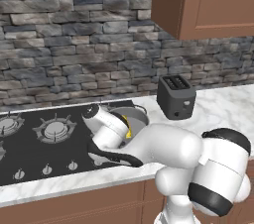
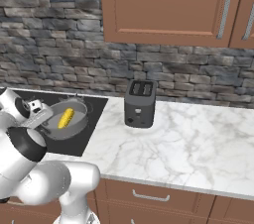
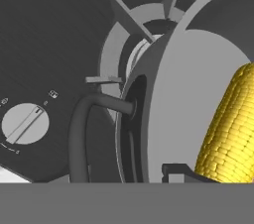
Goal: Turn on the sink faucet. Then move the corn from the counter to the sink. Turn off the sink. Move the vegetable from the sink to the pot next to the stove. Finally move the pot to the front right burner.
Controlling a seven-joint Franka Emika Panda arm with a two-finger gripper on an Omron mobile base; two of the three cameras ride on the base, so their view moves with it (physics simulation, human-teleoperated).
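From the left base view, the pot (image 1: 133, 117) is seen on the stove (image 1: 44, 143) at its right edge, mostly hidden behind the arm; a sliver of corn (image 1: 128, 132) shows.

From the right base view, the corn (image 2: 66, 118) is seen lying inside the pot (image 2: 74, 124), with the gripper (image 2: 40, 115) at the pot's near rim. A toaster (image 2: 139, 103) stands on the tabletop (image 2: 188, 143).

In the hand view, the pot wall (image 3: 183, 99), its looped handle (image 3: 82, 124) and a burner (image 3: 124, 39) beneath are shown. Whether the rim is clamped cannot be told. The pot is judged rigid, smooth and fairly heavy; rim or handle is best gripped, kept level.
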